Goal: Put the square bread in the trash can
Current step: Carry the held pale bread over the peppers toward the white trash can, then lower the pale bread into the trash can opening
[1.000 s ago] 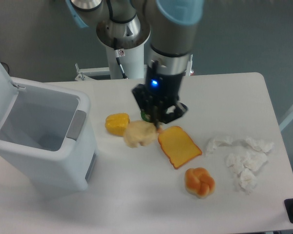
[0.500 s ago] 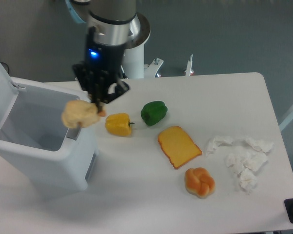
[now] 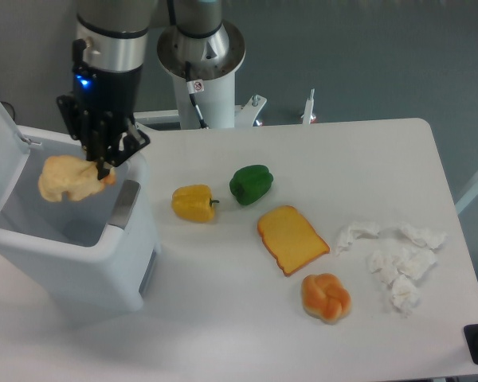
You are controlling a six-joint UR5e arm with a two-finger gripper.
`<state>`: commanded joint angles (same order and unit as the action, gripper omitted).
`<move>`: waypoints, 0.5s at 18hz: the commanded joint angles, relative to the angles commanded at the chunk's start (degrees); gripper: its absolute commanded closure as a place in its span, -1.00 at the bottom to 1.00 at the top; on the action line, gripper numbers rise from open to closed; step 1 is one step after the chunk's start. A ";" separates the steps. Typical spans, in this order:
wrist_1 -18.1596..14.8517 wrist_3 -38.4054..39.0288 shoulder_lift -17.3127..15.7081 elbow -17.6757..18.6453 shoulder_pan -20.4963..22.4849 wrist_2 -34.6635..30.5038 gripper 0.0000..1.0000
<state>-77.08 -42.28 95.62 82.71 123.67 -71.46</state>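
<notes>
The square bread (image 3: 292, 239), a flat yellow-orange toast slice with a darker crust, lies on the white table right of centre. The trash can (image 3: 135, 263), a white bin with its lid open and a grey panel at the rim, stands at the left. My gripper (image 3: 103, 169) hangs over the bin's opening. It is shut on a pale beige lumpy piece (image 3: 66, 179), which dangles above the inside of the bin. The gripper is far left of the square bread.
A yellow pepper (image 3: 193, 202) and a green pepper (image 3: 250, 184) lie between the bin and the bread. A round knotted bun (image 3: 326, 298) sits in front of the bread. Crumpled white tissues (image 3: 396, 256) lie at the right.
My gripper lifted the pale lumpy piece from beside the bread and carried it left. It has gone from the bin's rim to over the opening.
</notes>
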 joint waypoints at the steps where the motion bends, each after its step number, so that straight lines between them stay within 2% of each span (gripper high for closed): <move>1: 0.52 0.09 0.35 0.00 -0.18 0.00 -0.06; 2: 1.31 0.09 0.44 0.17 -0.27 0.00 -0.20; 4: 2.11 0.17 0.97 0.44 -0.97 0.61 -1.00; 9: 2.46 2.46 1.85 0.09 -1.23 0.62 -1.00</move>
<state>-74.62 -39.82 97.47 82.79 122.43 -70.84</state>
